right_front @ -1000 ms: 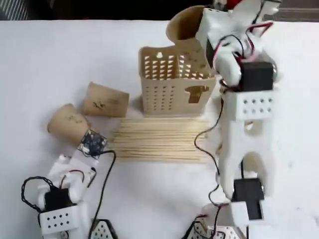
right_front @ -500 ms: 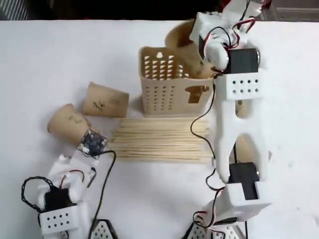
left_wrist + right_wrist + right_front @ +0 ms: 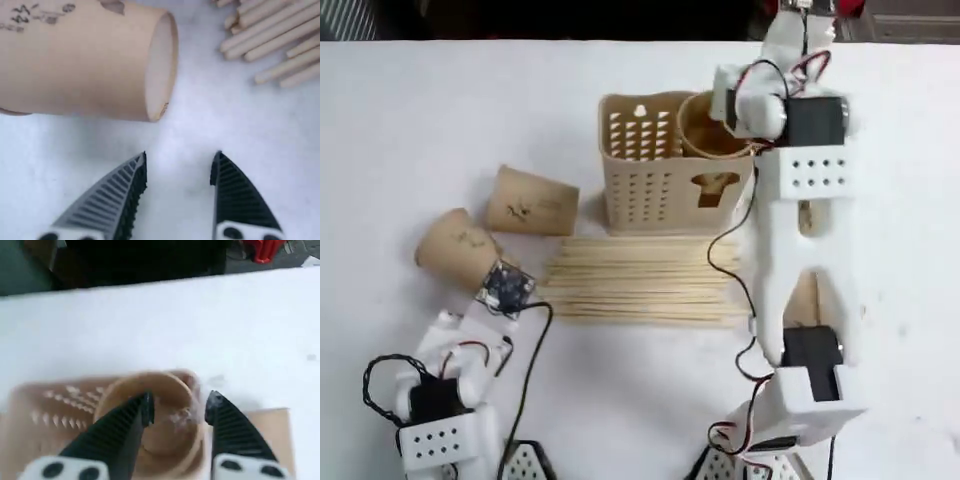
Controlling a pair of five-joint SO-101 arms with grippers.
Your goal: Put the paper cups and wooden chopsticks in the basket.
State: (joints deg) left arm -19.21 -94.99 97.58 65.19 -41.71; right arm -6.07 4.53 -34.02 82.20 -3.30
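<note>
The left half of the basket (image 3: 640,165) is free from above; its right half holds a paper cup (image 3: 705,135), with the right arm (image 3: 805,225) stretched along that side. The chopsticks (image 3: 640,278) lie just before its front wall, and a far cup (image 3: 530,202) and a near cup (image 3: 458,248) lie tipped to its left, bare table (image 3: 440,110) beyond them.

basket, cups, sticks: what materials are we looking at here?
Basket: likely moulded plastic, cream, matte; even grid of holes in its walls. Cups: thin tan paper, dull surface, printed marks on the sides. Chopsticks: pale wood or bamboo, seemingly unvarnished, no gloss; grain too small to tell.
</note>
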